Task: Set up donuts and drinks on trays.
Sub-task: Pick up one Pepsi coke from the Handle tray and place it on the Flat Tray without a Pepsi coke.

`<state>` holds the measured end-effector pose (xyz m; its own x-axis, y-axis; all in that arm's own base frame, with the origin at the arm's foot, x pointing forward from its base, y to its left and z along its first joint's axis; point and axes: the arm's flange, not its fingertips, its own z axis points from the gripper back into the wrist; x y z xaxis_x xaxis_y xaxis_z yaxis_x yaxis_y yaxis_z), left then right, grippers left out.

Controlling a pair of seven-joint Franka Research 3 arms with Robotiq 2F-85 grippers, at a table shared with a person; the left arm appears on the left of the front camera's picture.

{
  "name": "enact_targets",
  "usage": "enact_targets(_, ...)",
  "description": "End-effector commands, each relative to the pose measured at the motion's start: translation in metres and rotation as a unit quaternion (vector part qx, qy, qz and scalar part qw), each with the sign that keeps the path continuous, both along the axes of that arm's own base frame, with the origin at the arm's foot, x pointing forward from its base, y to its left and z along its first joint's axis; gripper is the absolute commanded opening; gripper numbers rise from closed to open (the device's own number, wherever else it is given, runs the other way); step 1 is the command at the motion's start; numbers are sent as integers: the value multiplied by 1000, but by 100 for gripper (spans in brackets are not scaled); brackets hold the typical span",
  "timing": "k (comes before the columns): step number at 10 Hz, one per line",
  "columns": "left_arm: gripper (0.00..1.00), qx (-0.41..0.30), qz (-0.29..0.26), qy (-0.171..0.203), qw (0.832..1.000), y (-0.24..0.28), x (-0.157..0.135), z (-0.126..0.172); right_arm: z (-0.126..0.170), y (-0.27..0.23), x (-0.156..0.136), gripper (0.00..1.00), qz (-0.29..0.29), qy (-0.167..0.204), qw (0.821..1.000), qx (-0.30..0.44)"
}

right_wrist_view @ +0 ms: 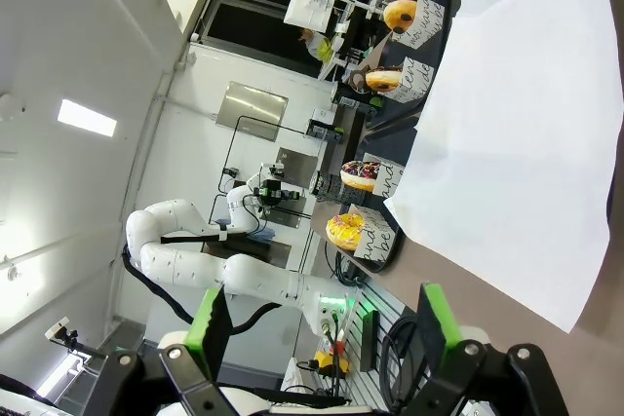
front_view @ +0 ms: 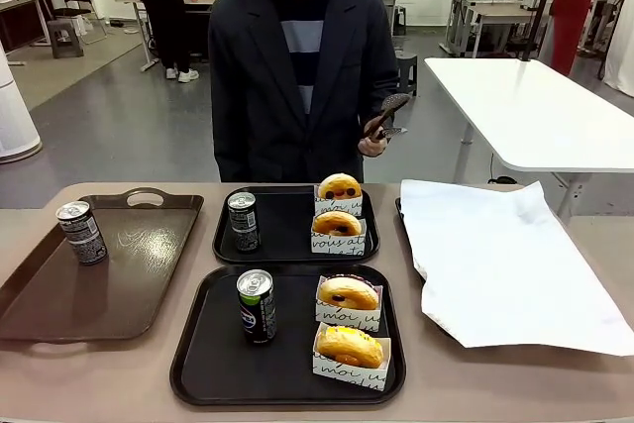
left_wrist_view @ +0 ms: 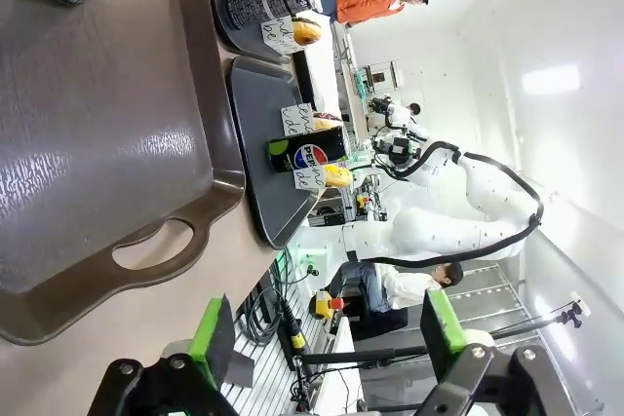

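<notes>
Nearest, the front black tray [front_view: 198,364] carries a Pepsi can [front_view: 257,306] and two boxed donuts [front_view: 349,346]; beyond, the rear tray [front_view: 287,245] holds a patterned can [front_view: 244,221] and two more. Left gripper [left_wrist_view: 322,338] and right gripper [right_wrist_view: 317,326]: fingers apart, empty. Farthest, the person's hand [front_view: 374,141] grips tongs [front_view: 388,114].

Bright overhead light — glare on brown tray [front_view: 129,245].

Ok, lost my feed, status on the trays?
Left gripper and right gripper open, empty. Both black trays each hold one can, two donuts. Spare can on brown tray.
</notes>
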<state>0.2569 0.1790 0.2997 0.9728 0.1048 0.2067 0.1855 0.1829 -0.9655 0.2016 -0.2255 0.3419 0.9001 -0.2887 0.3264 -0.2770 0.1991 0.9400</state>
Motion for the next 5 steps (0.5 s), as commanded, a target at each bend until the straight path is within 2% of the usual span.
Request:
enact_targets(1, 100, -4, 3, -5, 1000, 1, -2, 1, 0, 2, -1, 100, 3, -8, 1000, 2)
enact_targets(5, 100, -4, 3, -5, 1000, 1, -2, 1, 0, 2, -1, 100, 3, -8, 1000, 2)
